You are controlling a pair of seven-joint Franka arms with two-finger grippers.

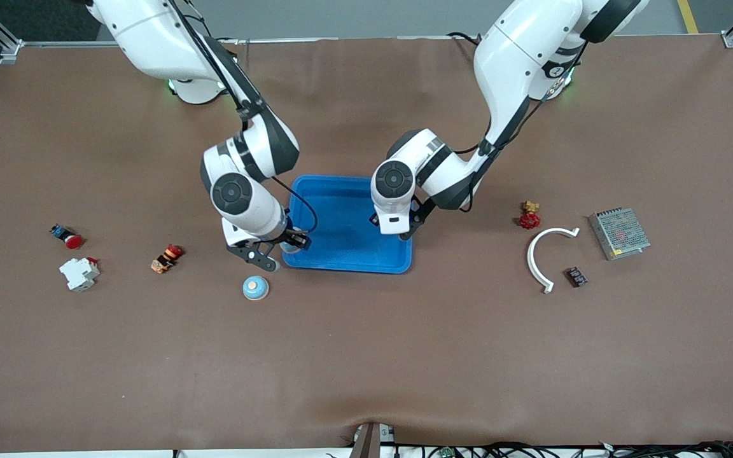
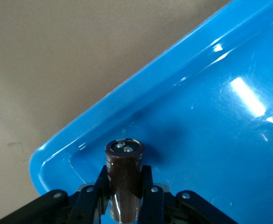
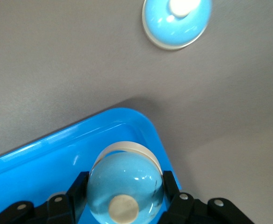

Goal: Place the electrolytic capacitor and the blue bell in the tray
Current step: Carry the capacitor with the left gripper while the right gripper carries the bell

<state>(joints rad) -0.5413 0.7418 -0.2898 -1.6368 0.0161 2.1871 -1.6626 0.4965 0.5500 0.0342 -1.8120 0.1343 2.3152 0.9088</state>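
Note:
The bright-blue tray (image 1: 347,257) lies at the table's middle. My left gripper (image 1: 399,230) is over the tray's end toward the left arm. In the left wrist view it (image 2: 124,177) is shut on a dark brown electrolytic capacitor (image 2: 124,158), held just inside a tray corner (image 2: 211,140). My right gripper (image 1: 277,247) is at the tray's corner toward the right arm. In the right wrist view it (image 3: 125,184) is shut on a light-blue bell (image 3: 127,168) over that corner (image 3: 43,158). A second blue bell (image 1: 256,287) sits on the table nearer the front camera; it also shows in the right wrist view (image 3: 176,21).
Toward the right arm's end lie a red push button (image 1: 67,236), a white breaker (image 1: 79,273) and a small orange-red part (image 1: 167,258). Toward the left arm's end lie a red valve (image 1: 529,216), a white curved piece (image 1: 537,274), a small dark module (image 1: 576,277) and a metal power supply (image 1: 619,233).

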